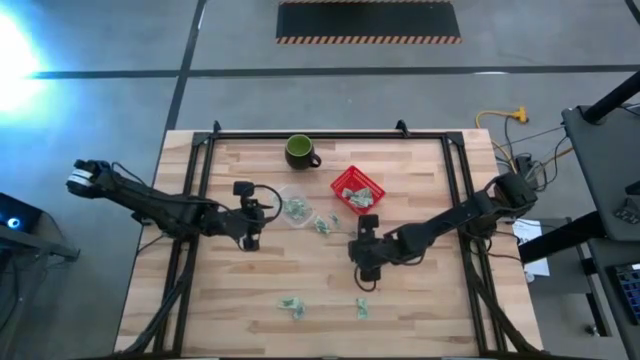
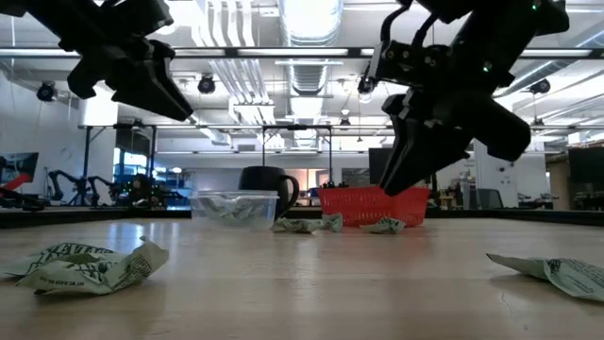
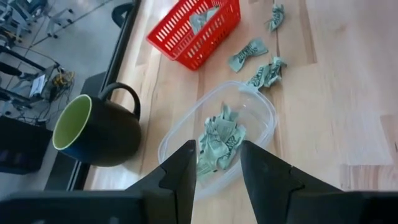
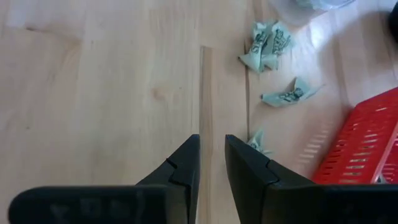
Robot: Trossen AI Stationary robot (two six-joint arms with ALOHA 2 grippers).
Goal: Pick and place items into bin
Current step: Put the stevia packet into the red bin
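Red bin: the red basket point(image 1: 357, 189) sits on the table point(image 1: 200, 310) near its far edge, right of the dark green mug point(image 1: 299, 152), with at least one wrapper already inside.
Loose wrappers: several pale green-and-white wrappers point(image 4: 267, 43) lie between the basket and a clear tub point(image 3: 217, 140); two more point(image 1: 292, 305) lie near the table's front edge.
Tub contents: more crumpled wrappers point(image 3: 219, 142) are heaped in the clear tub, beside the mug.
Right gripper point(image 4: 211, 158): held above bare wood in front of the basket, jaws narrowly apart with nothing between them; the nearest wrapper point(image 4: 256, 142) lies just to one side.
Left gripper point(image 3: 217, 168): poised over the tub, jaws parted, grasping nothing.
Risk, right: if those jaws go down as aimed, I judge they would pinch empty wood, since the wrapper is off their line.
Risk, left: a reach into the tub could catch its thin rim and drag or tip it toward the mug.
Risk, shared: crumpled pieces are light and may slip out on the way.
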